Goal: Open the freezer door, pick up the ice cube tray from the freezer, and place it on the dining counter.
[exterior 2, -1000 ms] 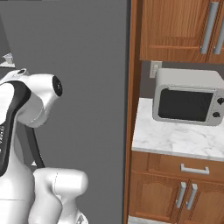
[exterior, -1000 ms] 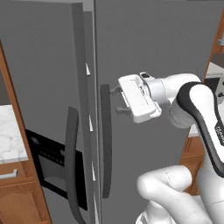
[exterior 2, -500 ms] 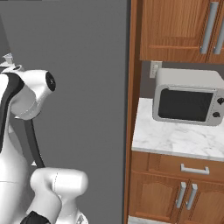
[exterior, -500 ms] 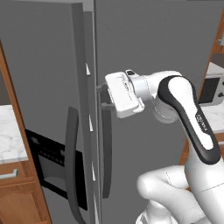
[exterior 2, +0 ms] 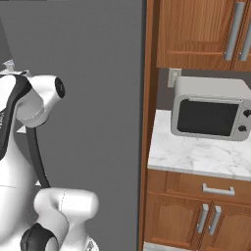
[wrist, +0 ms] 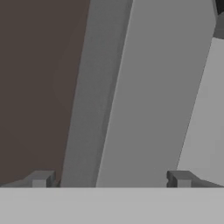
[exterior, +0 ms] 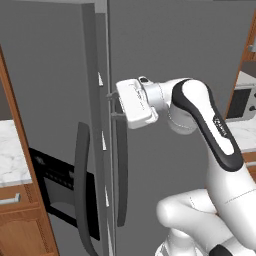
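The freezer door (exterior: 50, 100), grey with a black dispenser panel (exterior: 52, 182) and a long dark curved handle (exterior: 82, 185), stands slightly ajar at the left. Slivers of white shelf edge (exterior: 103, 142) show in the gap beside it. My gripper (exterior: 114, 105) is open, its thin fingers reaching into the seam between the freezer door and the plain grey door (exterior: 175, 45), above that door's handle (exterior: 121, 170). In the hand view my gripper (wrist: 111, 179) stands wide open in front of a grey door edge (wrist: 87, 87), holding nothing. The ice cube tray is hidden. The dining counter is out of view.
To the right of the fridge a microwave (exterior 2: 211, 115) sits on a marble counter (exterior 2: 196, 154), with wooden cabinets above (exterior 2: 196, 34) and below (exterior 2: 206, 220). A small marble-topped cabinet (exterior: 10, 150) stands left of the freezer door.
The hand has swung left from in front of the plain door to the seam between the two doors. The jaws stayed open.
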